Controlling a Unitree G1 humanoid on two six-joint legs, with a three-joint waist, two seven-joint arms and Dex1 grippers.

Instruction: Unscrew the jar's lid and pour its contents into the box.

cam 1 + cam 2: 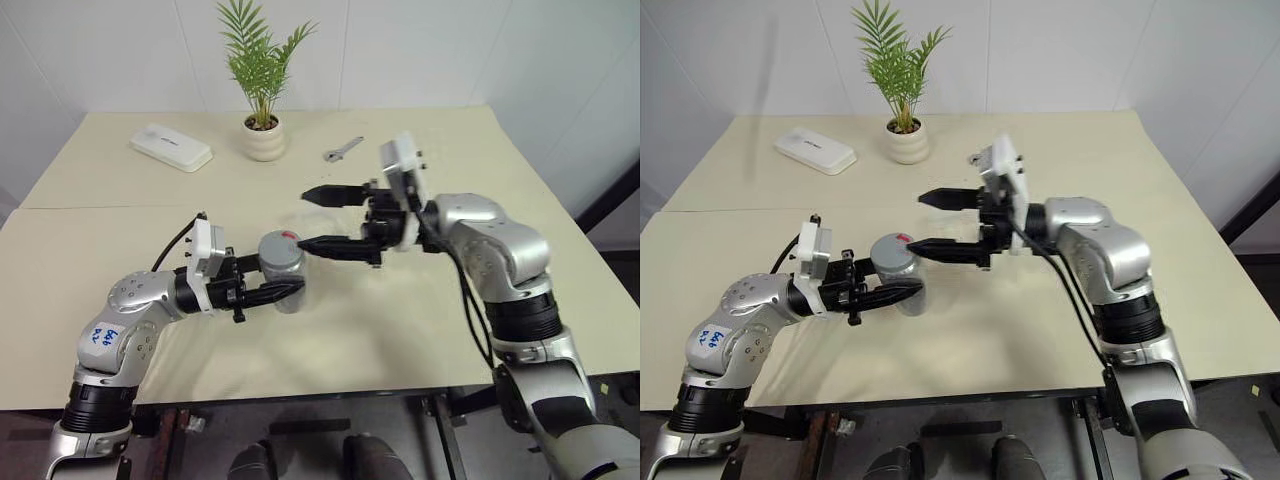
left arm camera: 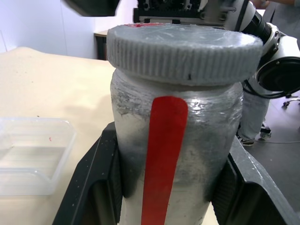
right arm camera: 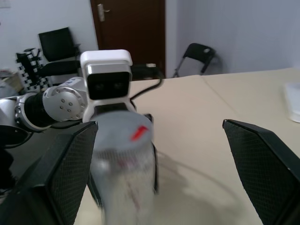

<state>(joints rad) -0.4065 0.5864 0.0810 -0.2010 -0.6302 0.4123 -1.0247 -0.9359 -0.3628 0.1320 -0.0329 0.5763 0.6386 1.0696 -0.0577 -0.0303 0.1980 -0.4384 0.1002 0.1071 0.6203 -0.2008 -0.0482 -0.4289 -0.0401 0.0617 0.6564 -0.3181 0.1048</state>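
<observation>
Broad cream rectangular surface (image 1: 400, 330) under everything. Potted green palm in a white ribbed pot (image 1: 264, 138) at the far edge, with a white oblong case (image 1: 171, 147) to its left and a small metal wrench (image 1: 343, 149) to its right. Shallow square box of clear plastic (image 2: 33, 157) resting on the surface beside the jar, seen in the left wrist view. Right gripper (image 1: 313, 219) level, pointing left, fingers spread wide and empty, lower finger just beside the lid. Left gripper (image 1: 283, 290) clenched on the small clear cylindrical jar with a red stripe (image 1: 285, 275), upright near the middle. Grey ribbed round lid with a red mark (image 1: 281, 245) still on top.
</observation>
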